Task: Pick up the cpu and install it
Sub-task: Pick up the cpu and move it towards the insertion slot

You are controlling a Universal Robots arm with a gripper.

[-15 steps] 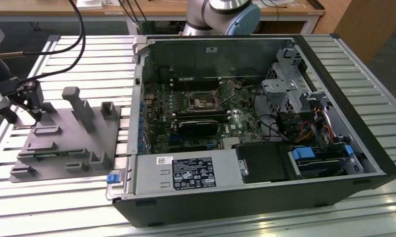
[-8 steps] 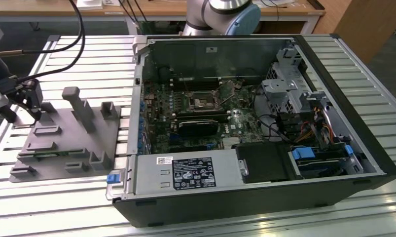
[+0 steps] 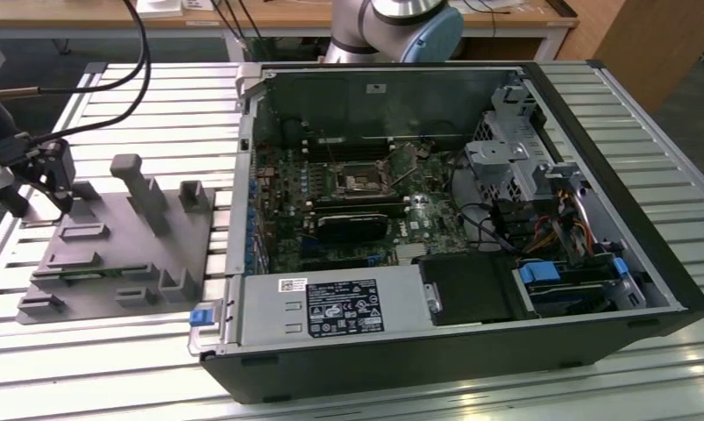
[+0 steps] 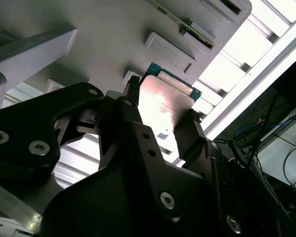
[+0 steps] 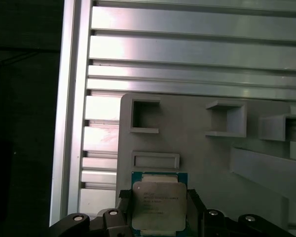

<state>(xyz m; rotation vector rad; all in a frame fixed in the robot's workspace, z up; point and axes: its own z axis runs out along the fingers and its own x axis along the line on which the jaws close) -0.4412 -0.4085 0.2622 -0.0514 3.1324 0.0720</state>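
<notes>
No wording can be made out clearly anywhere. On the power supply (image 3: 264,317) of the computer case (image 3: 445,373), a large dark label (image 3: 342,309) is carried. It is crowded with small white print and symbols, none of it legible. Just beside that label, on the same face of the power supply, a small white sticker (image 3: 293,283) with barcode-like marks is seen. Well apart from the power supply, on the case's far inner wall, another small white sticker (image 3: 376,88) is fixed, and its marks are unreadable. On the metal top of the cpu (image 5: 159,206), several faint printed lines are seen, too fine to be read.
</notes>
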